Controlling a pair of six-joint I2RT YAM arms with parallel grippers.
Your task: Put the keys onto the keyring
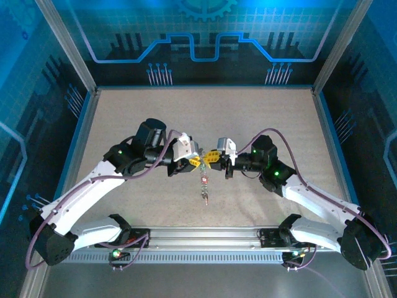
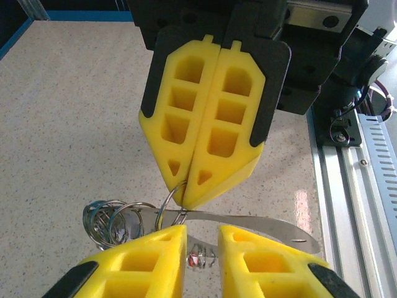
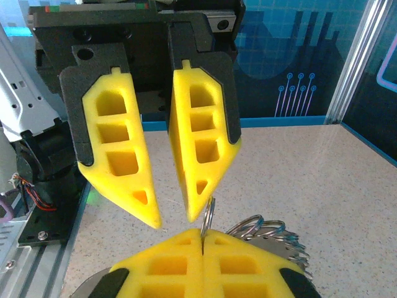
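My right gripper (image 3: 201, 236) pressed together, pinching keyring (image 3: 208, 214) mid-table; left gripper (image 2: 201, 231) spread. Keys (image 1: 203, 184) dangle at 6 o'clock below. Risk: I push left in, thin band twists from pinch, bunch drops.

left pincer (image 1: 201, 162) blocks right pincer (image 1: 209, 158); beyond seemingly shut

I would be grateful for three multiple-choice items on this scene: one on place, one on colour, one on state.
1. The keys are: A) at the meeting fingertips; B) by the far wall; C) on the near rail.
2. The fingers are: A) blue; B) yellow; C) white.
3. The right gripper is: A) wide open; B) shut on the keyring; C) gripping a cable.
Key: 1 A, they dangle where the arms meet; 2 B, all four show yellow; 3 B, its tips pinch the keyring.
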